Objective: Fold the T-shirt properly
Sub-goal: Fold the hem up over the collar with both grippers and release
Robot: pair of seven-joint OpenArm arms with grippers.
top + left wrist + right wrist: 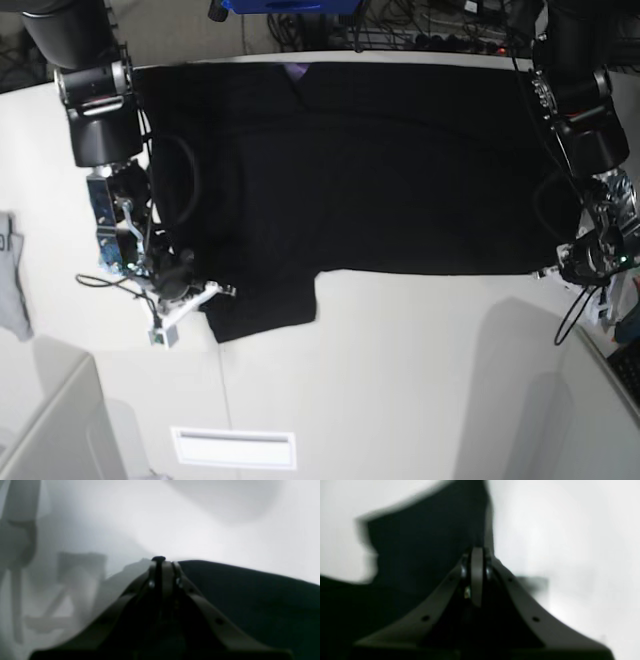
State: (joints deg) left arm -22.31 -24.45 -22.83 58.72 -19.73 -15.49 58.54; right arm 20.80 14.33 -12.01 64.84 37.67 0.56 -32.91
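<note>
T-shirt (380, 170), black, lies spread flat on the white table (400, 380), its long axis running side to side across the base view, collar toward the left end. At the shirt's left end the right gripper (190, 290) sits by the sleeve corner, fingers pressed together, seemingly pinching cloth. At the shirt's right lower corner the left gripper (580, 262) is likewise clamped on the hem. Each arm holds its own end. No containers appear.
</note>
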